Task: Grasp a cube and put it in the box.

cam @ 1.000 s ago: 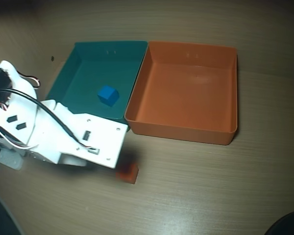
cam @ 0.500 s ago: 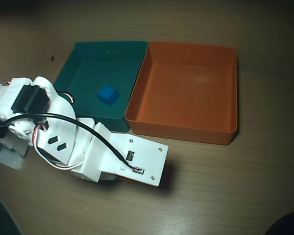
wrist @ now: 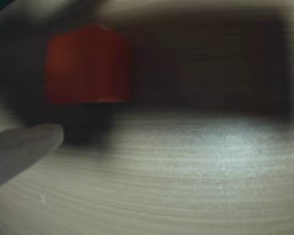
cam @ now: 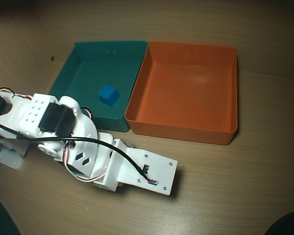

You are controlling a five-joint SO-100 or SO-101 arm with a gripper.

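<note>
In the wrist view the orange cube (wrist: 88, 63) shows blurred at the upper left, resting on the wooden table. One white fingertip (wrist: 24, 147) lies just below it, a dark shadow between them; a pale streak along the top left may be the other finger. My gripper (wrist: 49, 71) looks open around the cube without pressing on it. In the overhead view the arm's white wrist plate (cam: 142, 171) covers both the gripper and the cube. The orange box (cam: 181, 128) stands empty, up and to the right of the wrist plate.
A teal box (cam: 68, 73) with a blue cube (cam: 108, 95) inside sits against the orange box's left wall. The arm's base and cables (cam: 34, 122) fill the left side. A dark object (cam: 286, 225) pokes in at the bottom right corner.
In the overhead view the arm has swung right and toward the table's near edge. Its wrist plate now covers the orange cube, which showed beside it one second ago.
</note>
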